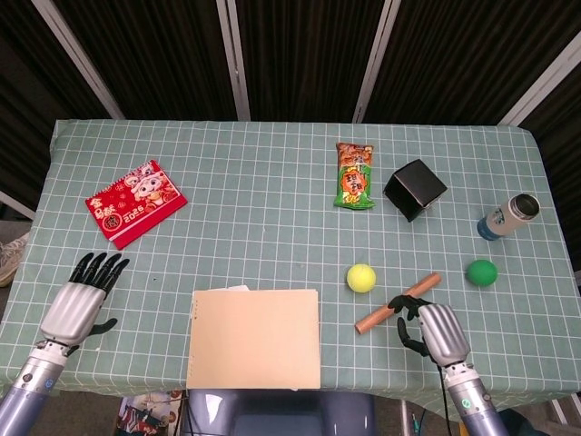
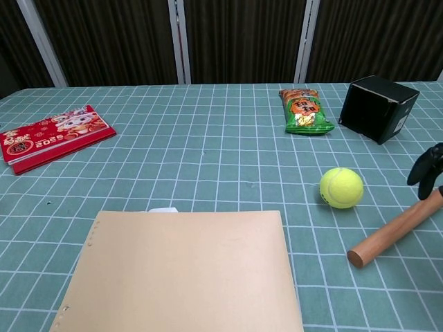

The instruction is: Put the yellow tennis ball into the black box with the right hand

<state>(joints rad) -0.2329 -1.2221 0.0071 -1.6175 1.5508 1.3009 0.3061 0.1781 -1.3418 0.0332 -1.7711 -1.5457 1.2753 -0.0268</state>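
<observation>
The yellow tennis ball point(image 1: 360, 277) lies free right of the surface's middle, well short of the black box point(image 1: 414, 189) nearer the far edge, while the right robot hand point(image 1: 436, 329) hovers empty, fingers curled, over the wooden stick point(image 1: 397, 302) near the near edge.

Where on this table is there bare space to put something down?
The widest bare patch lies between the red booklet and the snack bag, above the tan folder. It is crowded on the right, where the tennis ball, wooden stick, black box, green ball, can and right robot hand sit.
</observation>
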